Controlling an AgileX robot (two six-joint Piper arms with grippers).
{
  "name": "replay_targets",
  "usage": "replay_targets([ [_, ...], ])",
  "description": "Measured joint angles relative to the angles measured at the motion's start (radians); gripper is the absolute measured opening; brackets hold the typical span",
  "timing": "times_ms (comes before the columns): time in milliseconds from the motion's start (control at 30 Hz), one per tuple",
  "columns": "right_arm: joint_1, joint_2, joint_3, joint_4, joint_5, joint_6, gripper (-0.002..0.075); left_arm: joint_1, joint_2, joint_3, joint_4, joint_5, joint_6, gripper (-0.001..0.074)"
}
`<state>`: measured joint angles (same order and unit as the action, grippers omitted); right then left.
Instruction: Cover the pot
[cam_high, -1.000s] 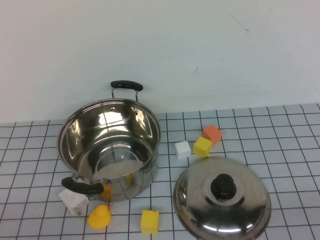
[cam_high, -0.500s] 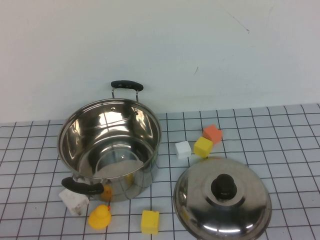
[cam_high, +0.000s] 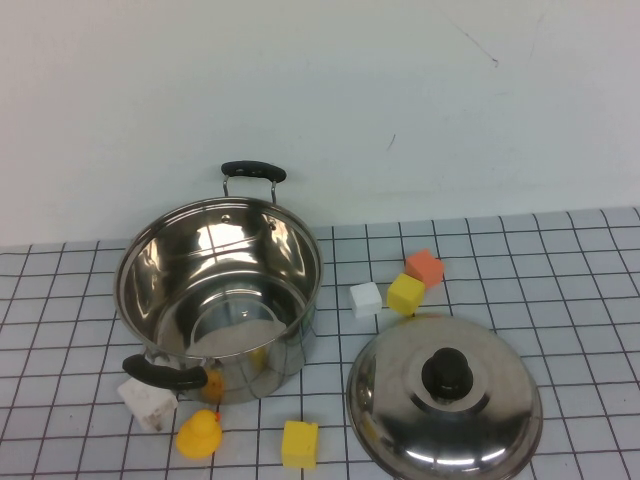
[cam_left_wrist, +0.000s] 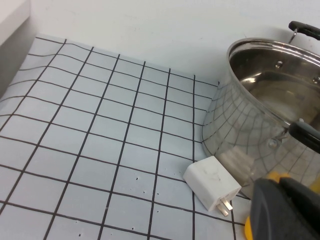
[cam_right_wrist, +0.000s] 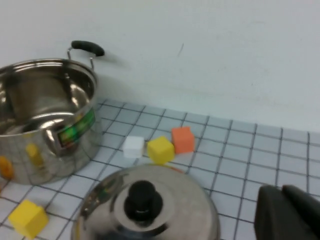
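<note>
High view: shiny round steel pot (cam_high: 219, 297) uncovered, domed lid (cam_high: 444, 398) beside; left hand (cam_left_wrist: 282, 210), right hand (cam_right_wrist: 290, 212) states unclear.

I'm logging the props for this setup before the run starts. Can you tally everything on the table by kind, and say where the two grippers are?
Pot: 1
Lid: 1
Yellow blocks: 2
Orange block: 1
White block: 1
Yellow duck: 1
White charger plug: 1
Total: 8
Left gripper: near the plug and pot.
Right gripper: beside the lid.
</note>
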<state>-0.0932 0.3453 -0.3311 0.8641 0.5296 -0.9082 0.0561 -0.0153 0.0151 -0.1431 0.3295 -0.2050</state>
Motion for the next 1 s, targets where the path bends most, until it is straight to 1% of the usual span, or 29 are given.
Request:
replay_targets([
  [33, 0.003, 0.034, -0.011, 0.000, -0.010, -0.001, -0.0002, 0.000, 0.000, 0.000, 0.000, 0.000, 0.000, -0.0003],
  [100, 0.014, 0.084, -0.025, -0.041, -0.057, 0.053, -0.0002, 0.000, 0.000, 0.000, 0.000, 0.000, -0.004, -0.0003],
  [133, 0.029, 0.104, -0.029, -0.088, -0.095, 0.120, -0.0001, 0.000, 0.000, 0.000, 0.000, 0.000, -0.004, -0.0003],
  [167, 0.059, 0.123, -0.031, -0.157, -0.151, 0.237, 0.0002, 0.000, 0.000, 0.000, 0.000, 0.000, -0.004, -0.0003],
  [233, 0.118, 0.150, -0.032, -0.335, -0.235, 0.440, 0.0030, 0.000, 0.000, 0.000, 0.000, 0.000, -0.004, -0.0003],
  [300, 0.206, 0.186, -0.030, -0.559, -0.379, 0.695, 0.0092, 0.000, 0.000, 0.000, 0.000, 0.000, -0.004, -0.0003],
  [333, 0.277, 0.221, -0.017, -0.738, -0.511, 0.883, 0.0156, 0.000, 0.000, 0.000, 0.000, 0.000, -0.004, -0.0003],
  [400, 0.347, 0.289, 0.005, -0.885, -0.729, 1.034, 0.0259, 0.000, 0.000, 0.000, 0.000, 0.000, -0.004, -0.0003],
  [433, 0.383, 0.345, 0.016, -0.961, -0.864, 1.088, 0.0326, 0.000, 0.000, 0.000, 0.000, 0.000, -0.004, -0.0003],
  [467, 0.413, 0.409, 0.019, -1.028, -0.984, 1.122, 0.0389, 0.000, 0.000, 0.000, 0.000, 0.000, -0.004, -0.0003],
  [500, 0.435, 0.479, 0.019, -1.057, -1.065, 1.140, 0.0443, 0.000, 0.000, 0.000, 0.000, 0.000, -0.004, -0.0003],
  [533, 0.456, 0.551, 0.019, -1.083, -1.153, 1.154, 0.0482, 0.000, 0.000, 0.000, 0.000, 0.000, -0.004, -0.0003],
  [600, 0.479, 0.696, 0.021, -1.113, -1.299, 1.178, 0.0519, 0.000, 0.000, 0.000, 0.000, 0.000, -0.004, -0.0003],
  [767, 0.487, 1.010, 0.021, -1.153, -1.598, 1.202, 0.0536, 0.000, 0.000, 0.000, 0.000, 0.000, -0.004, -0.0003],
  [900, 0.501, 1.197, 0.018, -1.171, -1.651, 1.190, 0.0536, 0.000, 0.000, 0.000, 0.000, 0.000, -0.004, -0.0003],
  [1000, 0.523, 1.294, 0.018, -1.171, -1.656, 1.129, 0.0536, 0.000, 0.000, 0.000, 0.000, 0.000, -0.004, -0.0003],
])
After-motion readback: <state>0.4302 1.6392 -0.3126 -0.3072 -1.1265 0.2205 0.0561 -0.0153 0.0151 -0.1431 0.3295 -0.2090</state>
